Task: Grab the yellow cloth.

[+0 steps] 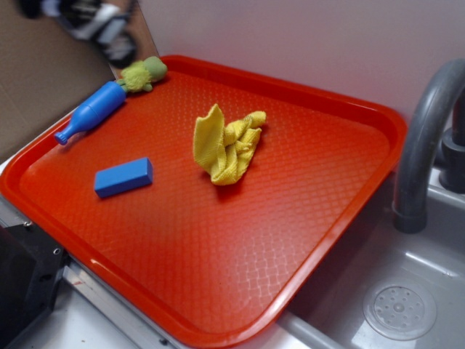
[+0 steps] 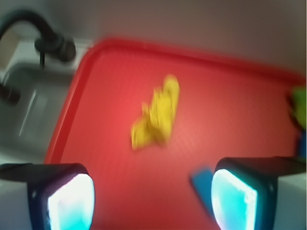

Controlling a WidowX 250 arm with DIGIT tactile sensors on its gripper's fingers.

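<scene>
yellow cloth (image 1: pixel 227 147) mid-tray, blue block (image 1: pixel 123 177) nr, gripper (image 2: pixel 152 199) apart

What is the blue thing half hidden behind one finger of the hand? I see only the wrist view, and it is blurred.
Observer: It is a blue block. It lies flat on the tray, apart from the cloth.
Operator: And the green spot at the edge of my picture?
Observer: That is a plush toy in a corner of the tray, with a blue bottle lying right beside it.
Operator: Is the hand near the cloth?
Observer: No. The hand shows blurred above that same corner, well apart from the cloth.
</scene>
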